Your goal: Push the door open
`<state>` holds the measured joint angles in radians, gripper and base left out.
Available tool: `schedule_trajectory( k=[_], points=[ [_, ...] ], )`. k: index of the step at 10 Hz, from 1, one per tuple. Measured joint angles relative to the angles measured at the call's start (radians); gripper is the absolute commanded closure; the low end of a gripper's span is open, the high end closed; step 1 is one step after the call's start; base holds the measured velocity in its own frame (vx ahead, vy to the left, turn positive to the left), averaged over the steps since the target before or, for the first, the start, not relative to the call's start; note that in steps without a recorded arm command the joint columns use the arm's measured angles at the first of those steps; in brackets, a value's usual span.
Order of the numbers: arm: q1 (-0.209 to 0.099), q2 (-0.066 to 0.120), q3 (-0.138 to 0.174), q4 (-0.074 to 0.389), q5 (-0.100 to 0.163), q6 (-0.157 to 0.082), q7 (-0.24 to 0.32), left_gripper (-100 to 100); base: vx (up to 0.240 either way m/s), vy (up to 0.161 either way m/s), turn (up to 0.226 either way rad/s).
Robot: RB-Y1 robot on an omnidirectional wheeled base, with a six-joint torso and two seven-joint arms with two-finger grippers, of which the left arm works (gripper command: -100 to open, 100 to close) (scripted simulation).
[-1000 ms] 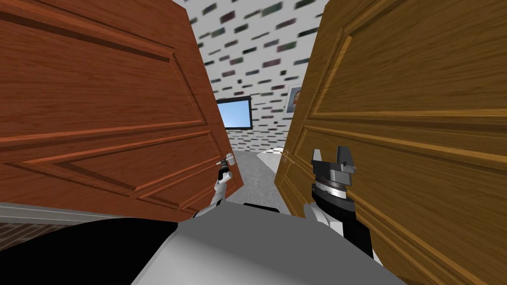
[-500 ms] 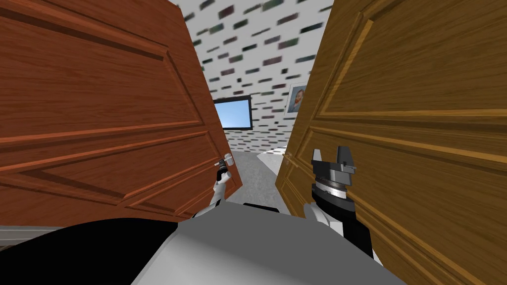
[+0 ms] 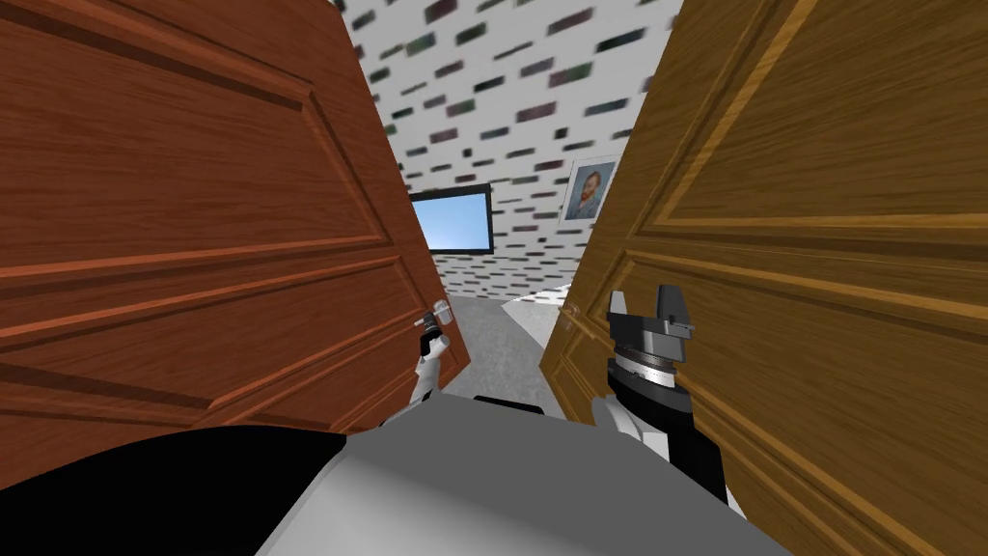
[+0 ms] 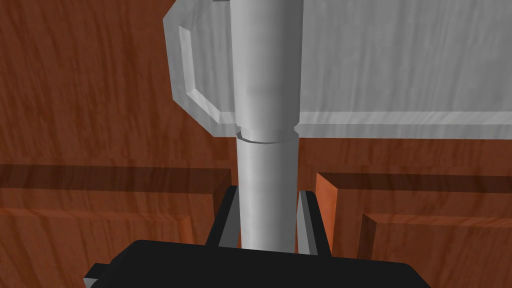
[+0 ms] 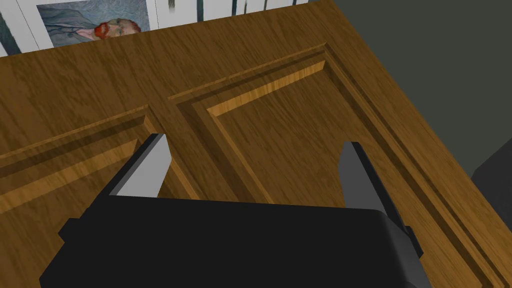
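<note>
Clamping the grey lever handle (image 4: 267, 100) between its two fingers (image 4: 307, 220), the left gripper (image 4: 267, 222) has the bar pinched on both sides. The bar runs straight out from the dark gripper body toward the grey backplate (image 4: 400, 75) just past the fingertips. That hold looks chosen to give a firm purchase on the red-brown door (image 3: 193, 193), whose panelled face lies directly behind handle and plate. A push along the arm would then go into the door near its free edge, where least effort swings it. From the head view this door already stands angled away, with an opening beside the left gripper. Through it show a brick-patterned wall (image 3: 502, 106), a blue panel (image 3: 451, 220) and a portrait (image 3: 590, 189), so the push seems partly done, with more swing to gain. The right gripper (image 5: 252, 160) has its fingers spread wide with nothing between them. It faces the moulded panels of an ochre door (image 5: 280, 115) just ahead of its tips, and whether it touches the wood cannot be told. It appears poised to push that door. The main risk I judge is the bar slipping through the pinch as the door turns.
</note>
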<state>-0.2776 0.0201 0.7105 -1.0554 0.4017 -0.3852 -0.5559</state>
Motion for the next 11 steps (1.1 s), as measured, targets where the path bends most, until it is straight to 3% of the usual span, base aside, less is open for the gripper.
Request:
schedule_trajectory(
  k=[2, 3, 6, 7, 8, 9, 11],
  points=[
    [-0.008, 0.022, -0.001, 0.02, 0.004, -0.015, 0.007, 100, 0.032, 0.01, -0.003],
    [-0.011, 0.013, 0.008, 0.024, 0.015, -0.026, -0.005, 100, 0.103, 0.015, -0.012],
    [-0.013, 0.01, 0.031, 0.036, 0.051, -0.033, -0.042, 100, 0.097, 0.023, 0.02],
    [-0.004, -0.004, 0.04, 0.002, 0.056, -0.021, -0.056, 100, 0.094, 0.024, -0.005],
    [-0.005, -0.007, 0.049, -0.002, 0.068, -0.021, -0.07, 100, 0.078, 0.022, 0.017],
    [-0.013, -0.013, 0.058, 0.002, 0.073, -0.03, -0.085, 100, 0.128, 0.038, 0.003],
    [-0.01, -0.031, 0.08, 0.001, 0.108, -0.046, -0.121, 100, 0.19, 0.01, 0.018]
  ],
)
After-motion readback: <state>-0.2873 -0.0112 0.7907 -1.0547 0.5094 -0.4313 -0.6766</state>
